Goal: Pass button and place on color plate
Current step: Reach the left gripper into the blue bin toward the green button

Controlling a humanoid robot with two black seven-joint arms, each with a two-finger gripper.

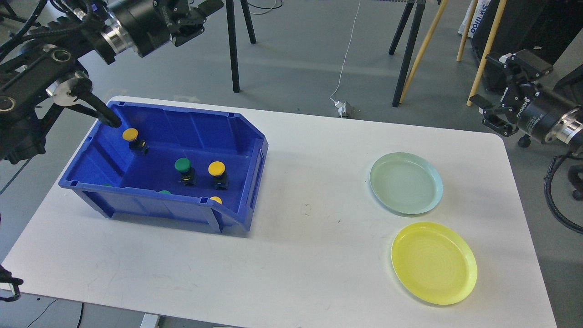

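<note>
Left gripper (200,13) hovers with jaws parted and empty; yellow and green buttons (183,166) sit below it inside the blue bin (159,205). Right gripper (489,111), also parted and empty, hangs beyond the green plate (405,183) and yellow plate (433,263) on the white surface (296,246).

In the blue bin (248,150) on my left stand three buttons with black bases: a yellow-capped one (131,135) near the back, a green-capped one (183,166) in the middle and another yellow-capped one (217,169) just beside it. More caps peek over the front wall. On my right lie a pale green plate (406,183) and, nearer me, a yellow plate (433,263).
</note>
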